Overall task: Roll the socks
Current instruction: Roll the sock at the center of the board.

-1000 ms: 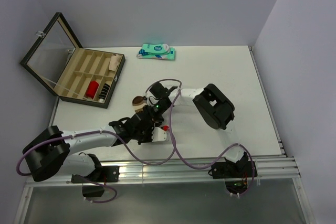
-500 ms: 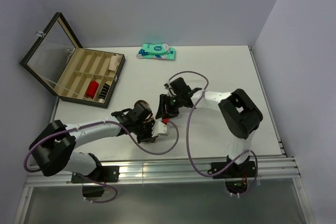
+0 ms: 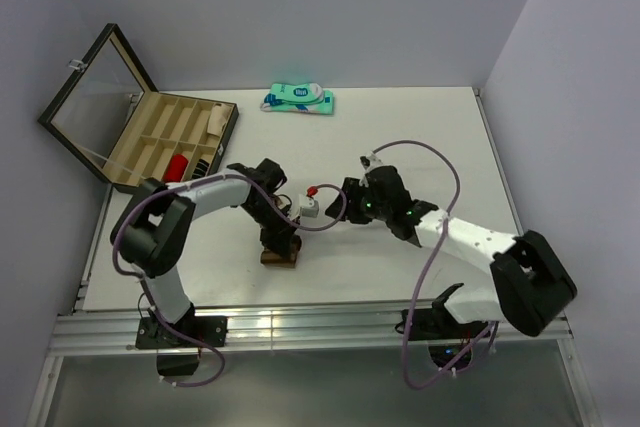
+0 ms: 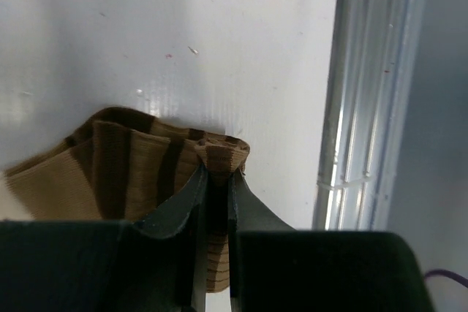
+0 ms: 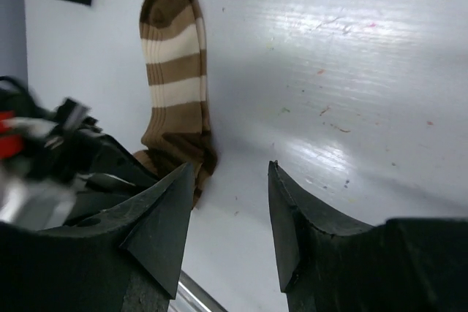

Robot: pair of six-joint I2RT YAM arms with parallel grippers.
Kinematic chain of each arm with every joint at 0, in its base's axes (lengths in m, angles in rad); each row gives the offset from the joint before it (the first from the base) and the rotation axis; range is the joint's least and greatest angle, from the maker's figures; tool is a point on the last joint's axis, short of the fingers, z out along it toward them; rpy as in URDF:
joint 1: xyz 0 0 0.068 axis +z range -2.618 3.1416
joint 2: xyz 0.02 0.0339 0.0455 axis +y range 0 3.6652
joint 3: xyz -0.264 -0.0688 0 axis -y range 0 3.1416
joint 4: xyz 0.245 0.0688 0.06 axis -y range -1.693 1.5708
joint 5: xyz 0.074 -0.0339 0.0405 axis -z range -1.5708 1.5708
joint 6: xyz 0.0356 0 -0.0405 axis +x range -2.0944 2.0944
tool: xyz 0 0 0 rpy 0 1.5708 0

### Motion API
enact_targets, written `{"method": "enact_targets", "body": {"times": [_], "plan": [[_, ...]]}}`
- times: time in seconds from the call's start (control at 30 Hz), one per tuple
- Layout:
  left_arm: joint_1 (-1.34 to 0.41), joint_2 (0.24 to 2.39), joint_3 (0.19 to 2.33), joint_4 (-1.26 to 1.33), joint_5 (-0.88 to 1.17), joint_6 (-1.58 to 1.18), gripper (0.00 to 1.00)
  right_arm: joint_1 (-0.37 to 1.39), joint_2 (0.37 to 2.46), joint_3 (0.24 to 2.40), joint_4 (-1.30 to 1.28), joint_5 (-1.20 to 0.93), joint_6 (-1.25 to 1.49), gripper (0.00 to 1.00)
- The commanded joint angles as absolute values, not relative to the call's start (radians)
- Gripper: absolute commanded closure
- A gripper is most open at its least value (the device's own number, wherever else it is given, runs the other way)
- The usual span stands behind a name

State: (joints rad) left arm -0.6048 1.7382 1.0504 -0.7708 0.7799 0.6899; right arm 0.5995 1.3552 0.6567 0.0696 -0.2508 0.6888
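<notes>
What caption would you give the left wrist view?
Left gripper pinches the folded edge of a brown striped sock on the white table.

The left gripper (image 4: 217,174) has its 2 dark fingers (image 4: 179,206) pressed nearly together, pinching a raised fold of the tan-and-brown striped ribbed fabric sock (image 4: 121,169). The sock lies bunched and creased on the glossy white counter (image 4: 183,42), spreading out to the left of the pinch. To the right, a silver grooved metal rail (image 4: 365,100) runs along the counter's edge.
</notes>
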Motion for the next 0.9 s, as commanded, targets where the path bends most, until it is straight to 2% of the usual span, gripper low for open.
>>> {"method": "enact_targets", "body": {"times": [0.0,0.23,0.43,0.5,0.53,0.77,0.87], "plan": [[-0.589,1.81,1.098,-0.934,0.902,0.782,1.0,0.601,1.202,0.594,0.172,-0.124,0.663,0.48],[-0.589,1.928,1.147,-1.029,0.945,0.841,1.0,0.77,1.019,0.551,0.115,0.064,0.558,0.49],[-0.589,2.046,1.201,-1.104,0.977,0.87,1.0,0.978,1.063,0.594,0.061,0.242,0.52,0.51],[-0.586,2.074,1.201,-1.101,0.973,0.859,1.0,1.021,1.08,0.591,0.054,0.381,0.563,0.51],[-0.586,2.083,1.201,-1.103,0.974,0.861,1.0,1.066,1.086,0.595,-0.033,0.475,0.618,0.51],[-0.581,2.095,1.206,-1.089,0.956,0.825,1.0,1.034,0.994,0.572,-0.21,0.682,0.871,0.47],[-0.581,2.109,1.218,-1.1,0.972,0.828,1.0,1.032,0.885,0.548,-0.262,0.729,0.931,0.46]]}}
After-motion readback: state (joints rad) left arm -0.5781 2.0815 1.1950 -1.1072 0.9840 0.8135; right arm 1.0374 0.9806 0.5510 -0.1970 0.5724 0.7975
